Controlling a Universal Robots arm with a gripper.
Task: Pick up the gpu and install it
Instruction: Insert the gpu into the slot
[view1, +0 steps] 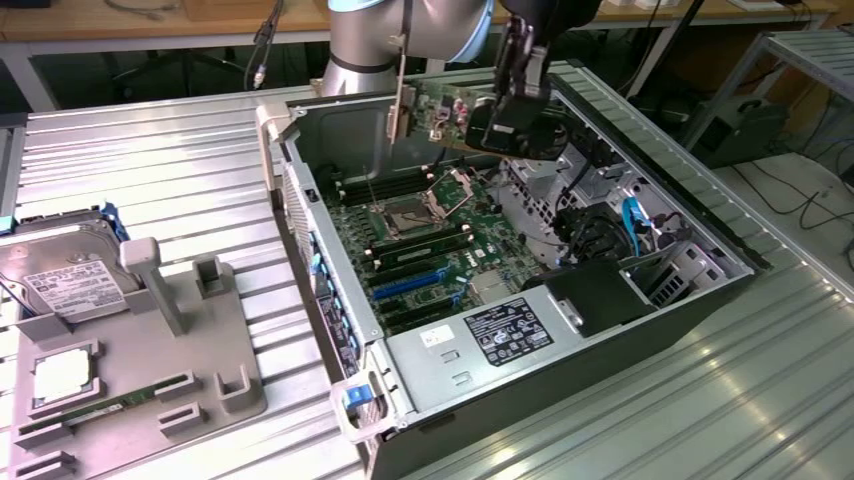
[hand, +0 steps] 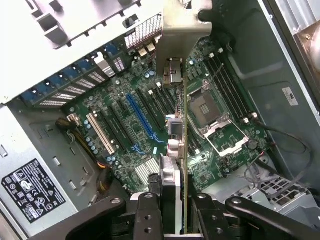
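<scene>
1. Green circuit board and a silver end bracket are showing on the graphics card (view1: 443, 112), which is hanging in the air over the far end of the open computer case (view1: 694, 215), clear of the parts below it.
2. The claw (view1: 518, 125) is pinching the graphics card, gripping it at the end away from the bracket.
3. In the wrist view the black fingers (hand: 150, 215) are pressing on the two faces of the card, which is appearing edge-on as a thin line running away from the camera to the bracket.
4. The motherboard (view1: 427, 245) is lying on the floor of the case, directly under the card.
5. A blue slot (hand: 140, 117) and a white slot (hand: 100, 132) are sitting side by side on the board, and the card is hovering between the blue slot and the processor socket (hand: 212, 107), whose metal frame is standing lifted.
6. A power supply (view1: 507, 330) with a black label is filling the near end of the case.
7. A grey tray (view1: 174, 360) is resting on the ribbed metal table (view1: 174, 160), towards the exterior view's left of the case.
8. A hard drive (view1: 60, 275) with a white label is sitting at the tray's far end, and a green memory stick (view1: 94, 408) is lying near its front edge.
</scene>
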